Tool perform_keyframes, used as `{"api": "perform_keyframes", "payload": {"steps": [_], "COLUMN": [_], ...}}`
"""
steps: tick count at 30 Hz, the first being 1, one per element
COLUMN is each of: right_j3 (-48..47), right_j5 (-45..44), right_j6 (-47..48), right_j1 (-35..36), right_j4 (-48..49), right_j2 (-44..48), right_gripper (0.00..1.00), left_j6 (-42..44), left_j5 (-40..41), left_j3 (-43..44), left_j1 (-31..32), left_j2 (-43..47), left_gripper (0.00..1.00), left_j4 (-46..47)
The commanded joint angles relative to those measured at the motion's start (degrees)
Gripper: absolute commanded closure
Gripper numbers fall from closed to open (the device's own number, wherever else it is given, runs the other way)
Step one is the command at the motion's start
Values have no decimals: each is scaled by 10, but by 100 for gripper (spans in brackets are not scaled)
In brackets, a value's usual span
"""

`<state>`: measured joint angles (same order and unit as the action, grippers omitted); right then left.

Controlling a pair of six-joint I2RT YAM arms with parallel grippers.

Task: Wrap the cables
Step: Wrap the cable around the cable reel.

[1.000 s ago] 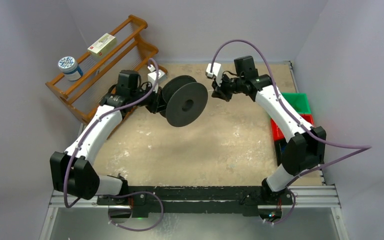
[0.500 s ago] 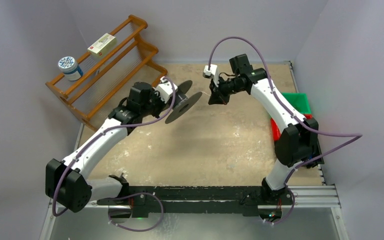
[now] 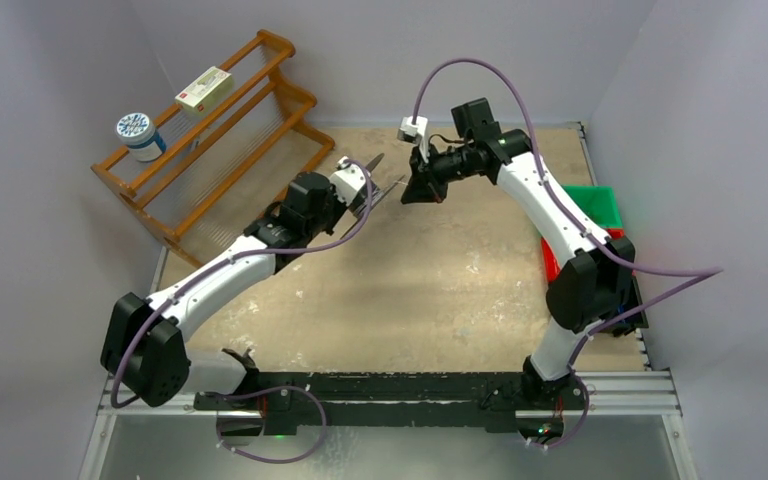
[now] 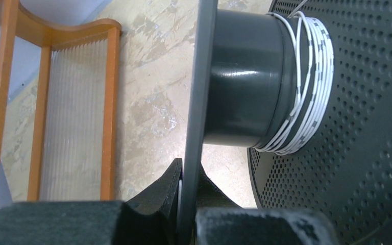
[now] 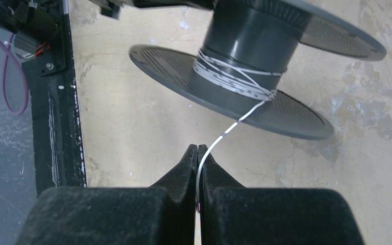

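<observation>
**Tabletop station: cable being wound onto spool**

Beige, patchy tabletop (image 3: pixel 410 290) serves as the work surface, with a wooden rack (image 3: pixel 210 130) at its far left. The spool (image 4: pixel 240 76) is held near the rack by the left gripper (image 4: pixel 189 184) and appears to be lifted off the surface. This gripper is closed on the rim of one flange, which leaves the hub free for wraps to be laid on it.

The cable (image 5: pixel 235 125) is found in two places. Several white turns are bunched on the hub against the other, perforated flange. One free strand runs from those turns to the right gripper (image 5: pixel 198 153). That gripper is closed on the strand, which is pinched between the fingertips close to the spool. This hold is judged to maintain tension and to guide the strand onto the hub.

The left arm is extended forward and toward the centre, with the wrist rolled so that the spool is seen edge-on from above. The right arm is reached far forward and bent inward, its gripper pointed left at the spool. The grippers are near each other but not touching.
</observation>
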<state>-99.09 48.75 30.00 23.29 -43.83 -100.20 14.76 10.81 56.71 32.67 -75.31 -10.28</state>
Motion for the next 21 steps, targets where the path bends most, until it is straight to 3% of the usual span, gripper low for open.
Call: {"api": "perform_keyframes", "payload": {"steps": [1,10,16,21], "right_j3": [-30,-18,-28,17], "right_j5": [33,33,5,-26], "right_j6": [-43,-130,-106,-106], "right_j1": [23,75,125,146], "right_j4": [20,114,108,157], "right_j2": [15,5,-18,-11], "right_gripper": [100,100,100,100], "left_j6": [-60,-103,-143,-216], "left_j5": [77,79,71,-11], "left_j3": [27,37,46,62], "left_j1": [-4,-4,-4,-19], "left_j2": [-23,-43,-54,-61], "left_gripper": [100,100,100,100], "left_j4": [45,39,26,7]}}
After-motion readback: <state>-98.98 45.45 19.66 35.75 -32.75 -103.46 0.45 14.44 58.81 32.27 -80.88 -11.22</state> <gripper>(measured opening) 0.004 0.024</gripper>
